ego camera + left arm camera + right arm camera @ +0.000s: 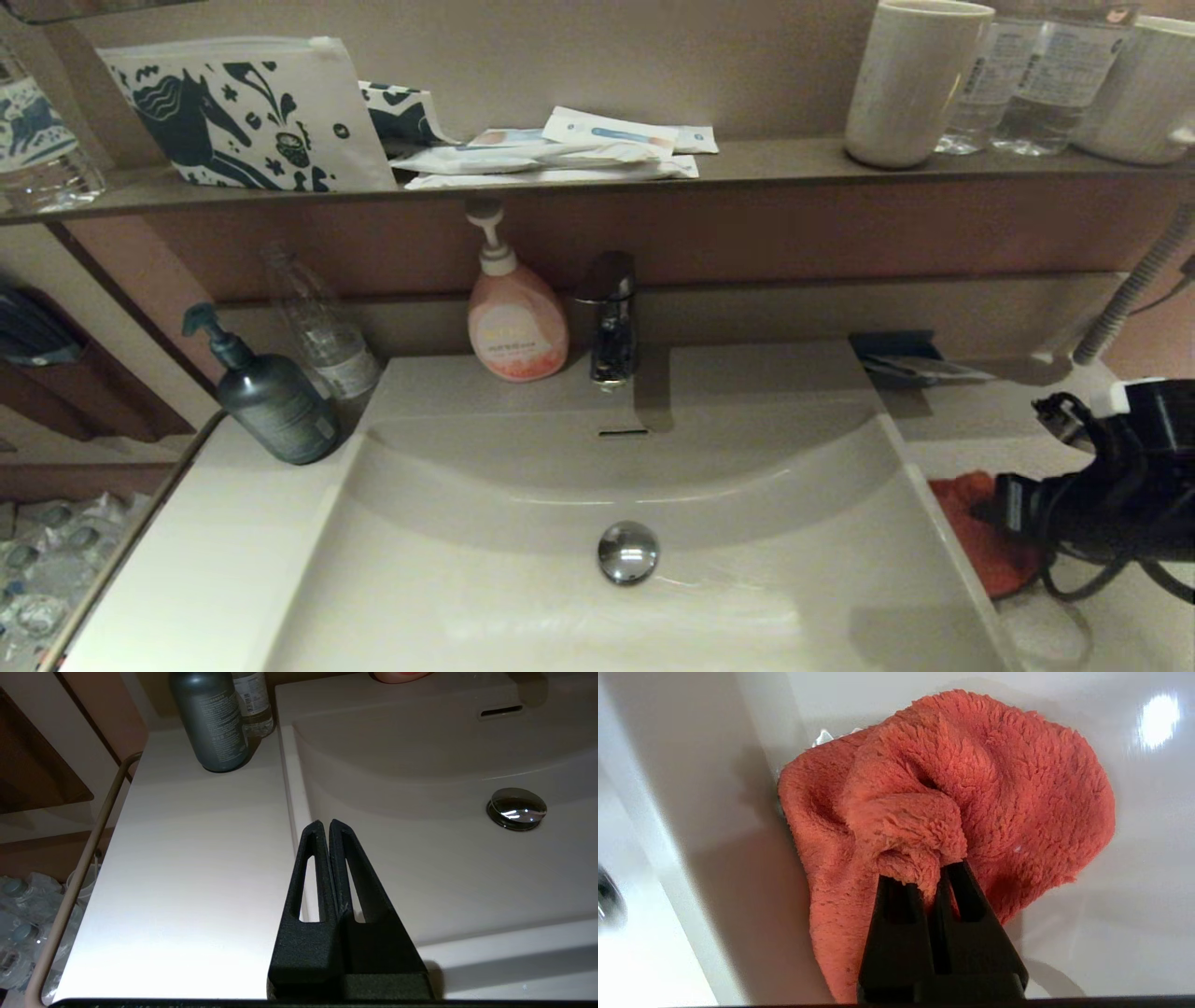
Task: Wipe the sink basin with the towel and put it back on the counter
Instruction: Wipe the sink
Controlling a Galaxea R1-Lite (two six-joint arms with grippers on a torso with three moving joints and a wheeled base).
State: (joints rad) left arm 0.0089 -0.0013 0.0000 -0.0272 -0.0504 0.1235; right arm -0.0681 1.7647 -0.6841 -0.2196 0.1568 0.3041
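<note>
The right gripper [931, 875] is down on the worktop [962, 439] to the right of the sink basin [523, 597], its fingers [966, 896] clamped on a raised fold of the towel [971, 779]. The towel is a red-orange fluffy cloth, bunched up and lying on the worktop just beside the basin's right rim; in the head view only part of it [971, 532] shows past the arm and its cables.

The left gripper [325, 823] hangs over the basin's left rim, fingers [348, 868] pressed together and holding nothing.

The basin has a round chrome drain plug [627, 552] and a small overflow slot [623, 432] in its back wall, below the chrome tap [609, 317].

A pink pump bottle [516, 322] stands left of the tap; its label is too blurred to read. A dark grey-green pump bottle [271, 397] stands at the basin's back left corner with a clear bottle [322, 327] just behind it; the small print on both cannot be read.

On the brown shelf [775, 163] are a white pouch [247, 117] printed with a dark blue horse, flat white sachets [560, 154], an off-white cup [910, 79] and labelled water bottles [1036, 75] whose writing is illegible.
</note>
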